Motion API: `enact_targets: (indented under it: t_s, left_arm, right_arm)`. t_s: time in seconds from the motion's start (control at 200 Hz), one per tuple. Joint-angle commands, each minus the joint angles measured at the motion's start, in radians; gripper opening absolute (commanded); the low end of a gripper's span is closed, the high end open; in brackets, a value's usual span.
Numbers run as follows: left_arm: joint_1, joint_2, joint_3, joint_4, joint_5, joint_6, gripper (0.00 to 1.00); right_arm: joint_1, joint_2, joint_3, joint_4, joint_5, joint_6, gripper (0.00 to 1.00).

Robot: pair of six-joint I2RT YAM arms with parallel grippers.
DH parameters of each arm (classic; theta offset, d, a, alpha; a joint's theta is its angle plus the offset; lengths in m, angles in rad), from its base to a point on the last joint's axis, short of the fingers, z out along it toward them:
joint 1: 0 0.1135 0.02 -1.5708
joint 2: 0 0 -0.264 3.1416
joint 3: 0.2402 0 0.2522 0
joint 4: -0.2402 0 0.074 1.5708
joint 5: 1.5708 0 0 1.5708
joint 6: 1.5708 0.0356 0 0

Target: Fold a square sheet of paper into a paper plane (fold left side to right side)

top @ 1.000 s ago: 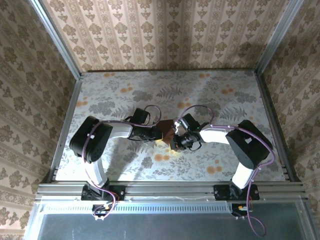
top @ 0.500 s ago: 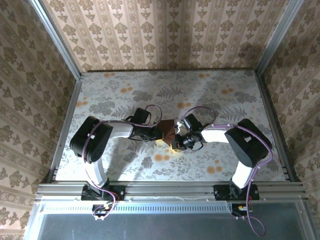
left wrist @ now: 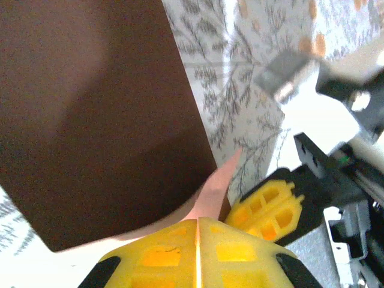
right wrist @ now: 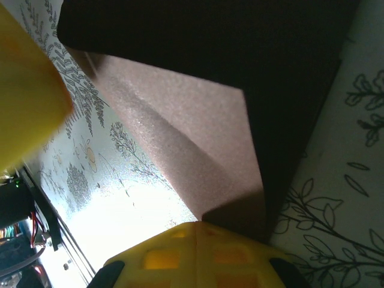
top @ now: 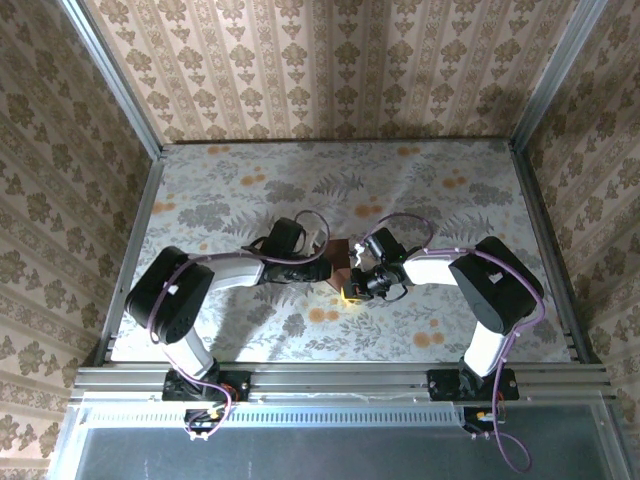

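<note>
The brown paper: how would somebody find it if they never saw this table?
Look at the flowery table with grey ferns and orange blotches. In its middle the left gripper and right gripper meet, both pinched shut, only the right one on the square sheet of paper. It is the one plain dark reddish-brown thing there, partly folded, paler underneath.

left gripper (top: 328, 268), right gripper (top: 349, 290) and paper (top: 340, 254) crowding mid-table, open tabletop (top: 450, 210) around

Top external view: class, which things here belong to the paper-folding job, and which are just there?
Job: dark reddish-brown square paper sheet, partly folded; left gripper, shut and empty above it; right gripper, shut on it.
Just there: fern-printed table cover; beige patterned walls; aluminium frame rail.
</note>
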Motion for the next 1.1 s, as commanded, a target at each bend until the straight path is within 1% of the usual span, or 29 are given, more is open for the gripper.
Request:
enact_targets:
  t_s: [0.0,0.11,0.575,0.775,0.955,1.1]
  left_arm:
    - [-0.013,0.012,-0.023,0.063,0.028,0.000,0.10]
    - [-0.021,0.028,-0.029,0.100,0.032,-0.011,0.10]
    - [-0.028,0.117,0.003,0.111,0.019,0.006,0.09]
    - [-0.028,0.150,0.033,0.020,-0.036,0.040,0.07]
    - [-0.025,0.159,0.055,-0.069,-0.112,0.066,0.05]
    - [-0.006,0.172,0.067,-0.085,-0.135,0.080,0.05]
  right_arm:
    - [-0.001,0.063,-0.028,-0.053,0.099,0.020,0.00]
    - [-0.001,0.066,-0.027,-0.056,0.108,0.025,0.00]
    - [-0.001,0.067,-0.016,-0.106,0.133,0.009,0.00]
    - [-0.001,0.062,-0.003,-0.156,0.158,-0.013,0.00]
    - [-0.001,0.062,0.004,-0.180,0.162,-0.025,0.00]
    - [-0.001,0.068,0.004,-0.180,0.150,-0.027,0.00]
